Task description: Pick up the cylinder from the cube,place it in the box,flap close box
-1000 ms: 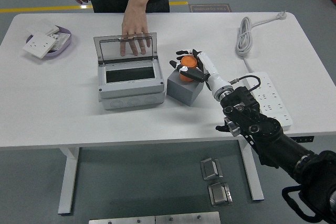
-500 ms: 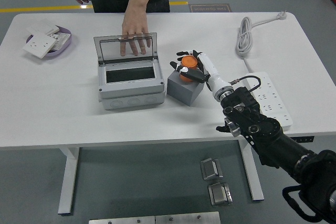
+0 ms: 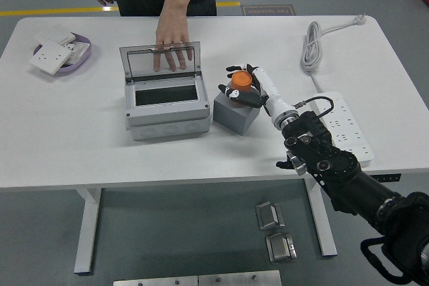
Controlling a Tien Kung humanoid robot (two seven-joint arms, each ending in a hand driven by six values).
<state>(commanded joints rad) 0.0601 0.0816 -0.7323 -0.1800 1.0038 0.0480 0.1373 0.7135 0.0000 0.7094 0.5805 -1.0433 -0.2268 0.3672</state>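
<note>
An orange cylinder (image 3: 240, 83) stands on a grey cube (image 3: 236, 112) right of the middle of the table. My right hand (image 3: 242, 86) reaches in from the lower right, and its fingers are curled around the cylinder. Left of the cube sits a grey box (image 3: 165, 103) with its clear lid (image 3: 159, 62) standing up. A person's hand (image 3: 171, 43) rests flat on the table behind that lid. My left arm is out of view.
A purple dish (image 3: 80, 59) with white switch plates sits at the far left. A white power strip (image 3: 348, 128) lies at the right edge, and a coiled white cable (image 3: 314, 45) lies at the far right.
My right hand's fingers have closed tighter around the orange cylinder, which still stands on the cube. The person's hand and the box have not moved.
</note>
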